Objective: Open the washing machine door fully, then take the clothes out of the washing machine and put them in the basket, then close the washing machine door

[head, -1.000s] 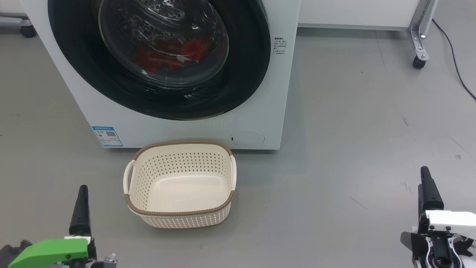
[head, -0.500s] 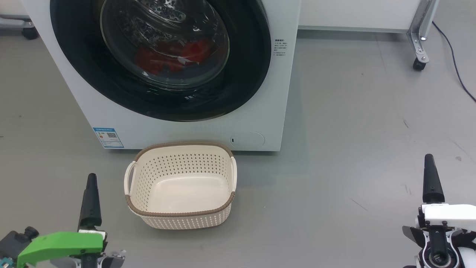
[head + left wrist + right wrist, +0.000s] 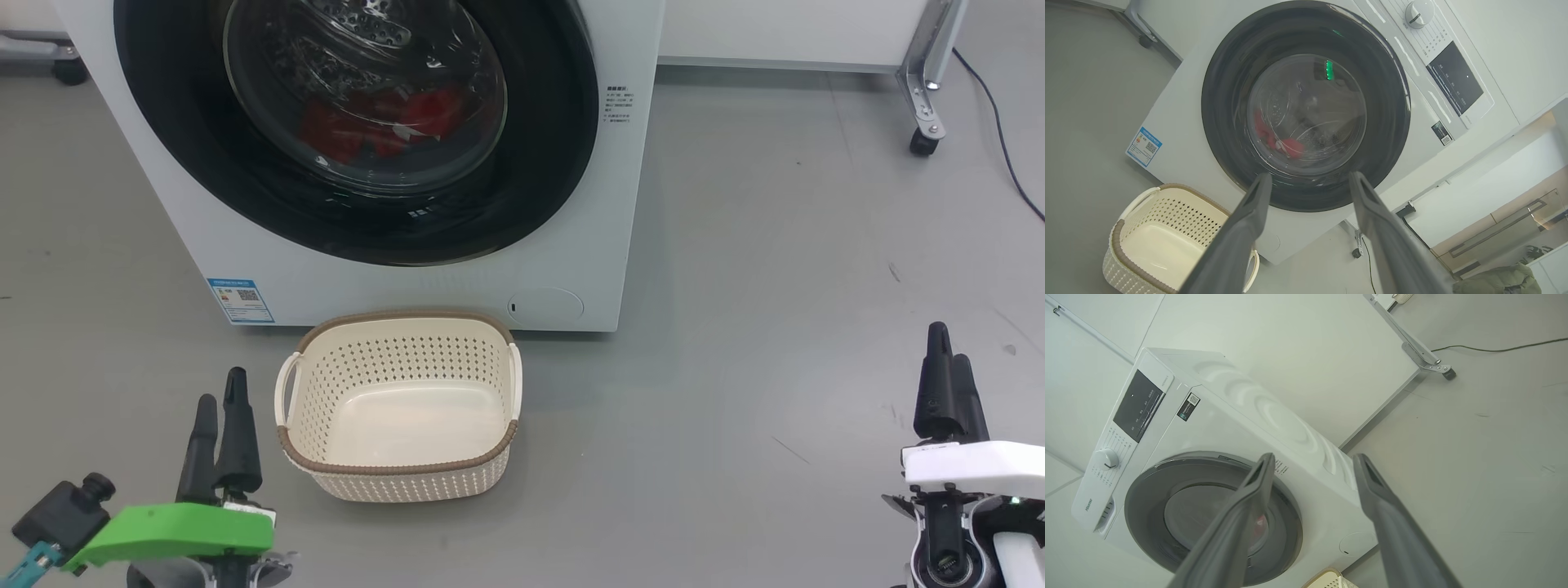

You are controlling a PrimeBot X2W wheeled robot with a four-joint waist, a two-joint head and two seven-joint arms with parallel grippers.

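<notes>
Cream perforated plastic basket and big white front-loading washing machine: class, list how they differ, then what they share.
The cream basket is empty; the white washing machine holds red clothes. The basket is open-topped; the washing machine is shut by its black-rimmed glass door. Both stand on the grey floor.

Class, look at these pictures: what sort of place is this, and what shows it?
Probably a lab or test room set up for laundry: a washing machine on a bare grey floor, a basket before it, and a wheeled metal frame beyond.
</notes>
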